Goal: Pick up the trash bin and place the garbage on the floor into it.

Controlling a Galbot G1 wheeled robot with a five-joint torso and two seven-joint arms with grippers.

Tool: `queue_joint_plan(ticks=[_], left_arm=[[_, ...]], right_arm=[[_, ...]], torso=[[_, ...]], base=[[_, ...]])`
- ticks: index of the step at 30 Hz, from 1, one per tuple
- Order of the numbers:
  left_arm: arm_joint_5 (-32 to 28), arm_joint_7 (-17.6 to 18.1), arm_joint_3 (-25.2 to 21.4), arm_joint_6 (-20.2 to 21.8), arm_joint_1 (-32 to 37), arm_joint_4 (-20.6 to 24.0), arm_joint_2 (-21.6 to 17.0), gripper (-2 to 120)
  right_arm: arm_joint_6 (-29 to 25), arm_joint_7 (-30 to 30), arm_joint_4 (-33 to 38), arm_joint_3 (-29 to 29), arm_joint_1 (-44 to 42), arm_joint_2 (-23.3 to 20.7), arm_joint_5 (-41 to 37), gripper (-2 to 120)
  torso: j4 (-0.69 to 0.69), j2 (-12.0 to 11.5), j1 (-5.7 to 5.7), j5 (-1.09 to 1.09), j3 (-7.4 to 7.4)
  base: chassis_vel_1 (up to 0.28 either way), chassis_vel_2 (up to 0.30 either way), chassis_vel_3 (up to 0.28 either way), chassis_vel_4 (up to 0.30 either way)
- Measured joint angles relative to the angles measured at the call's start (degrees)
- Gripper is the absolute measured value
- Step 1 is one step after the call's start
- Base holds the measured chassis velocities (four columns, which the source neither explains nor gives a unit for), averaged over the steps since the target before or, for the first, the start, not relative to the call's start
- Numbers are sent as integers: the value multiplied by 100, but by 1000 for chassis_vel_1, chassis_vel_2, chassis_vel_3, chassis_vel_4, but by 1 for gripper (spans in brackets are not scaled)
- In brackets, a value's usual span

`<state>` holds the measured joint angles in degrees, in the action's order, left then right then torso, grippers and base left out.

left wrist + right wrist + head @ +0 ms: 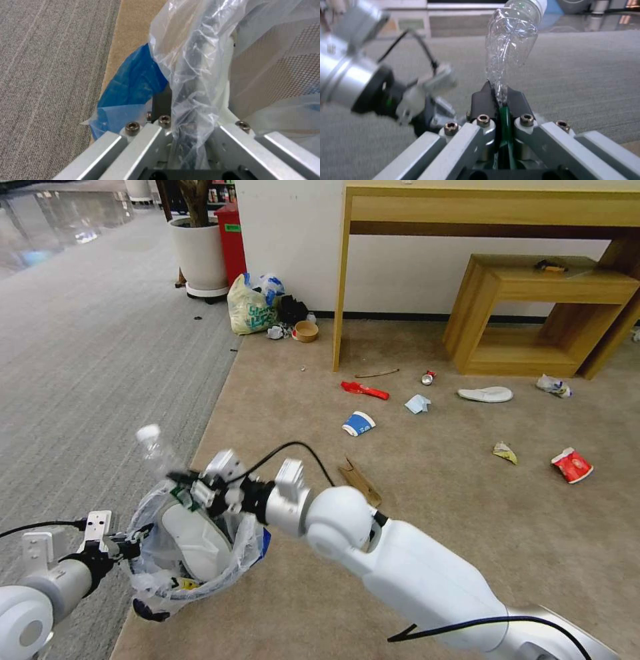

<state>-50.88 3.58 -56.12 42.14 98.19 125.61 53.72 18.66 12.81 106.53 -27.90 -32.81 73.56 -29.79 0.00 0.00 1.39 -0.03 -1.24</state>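
Trash bin (193, 553) held off the floor (433, 500) at lower left of the head view, over the edge where tan carpet meets grey striped carpet (87, 380); clear liner bag crinkled over the rim, a white slipper (197, 543) inside. Left gripper (130, 547) has its jaws closed on the bin's rim, liner pinched between them. Right gripper (500, 96) sits above the bin mouth, jaws clamped on a crushed clear plastic bottle (511, 40), cap end pointing away. Remaining litter on the tan carpet well apart: blue-white cup (359, 423), red wrapper (365, 390), second slipper (485, 394), red cup (572, 465).
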Motion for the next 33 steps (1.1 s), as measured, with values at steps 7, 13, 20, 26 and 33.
queue_joint_plan(ticks=[7,13,20,26,33], left_arm=[[7,-5,-8,0,-14,16,28,0],[15,-2,5,0,-32,35,54,0],[19,-1,24,0,-83,35,40,0],[17,5,37,0,-107,35,44,0],[16,7,33,0,-123,35,38,0]], right_arm=[[-65,110,-173,-283,-80,-32,516,3],[-155,-249,-286,-394,-215,-21,619,21],[-170,-463,-373,-390,-251,57,523,48],[-190,-478,-421,-428,-262,69,510,72],[-225,-495,-471,-473,-265,91,503,96]], torso=[[0,0,0,1,0],[0,0,0,1,0],[0,0,0,1,0],[0,0,0,1,0],[0,0,0,0,0]], base=[[0,0,0,0],[0,0,0,0],[0,0,0,0],[0,0,0,0],[0,0,0,0]])
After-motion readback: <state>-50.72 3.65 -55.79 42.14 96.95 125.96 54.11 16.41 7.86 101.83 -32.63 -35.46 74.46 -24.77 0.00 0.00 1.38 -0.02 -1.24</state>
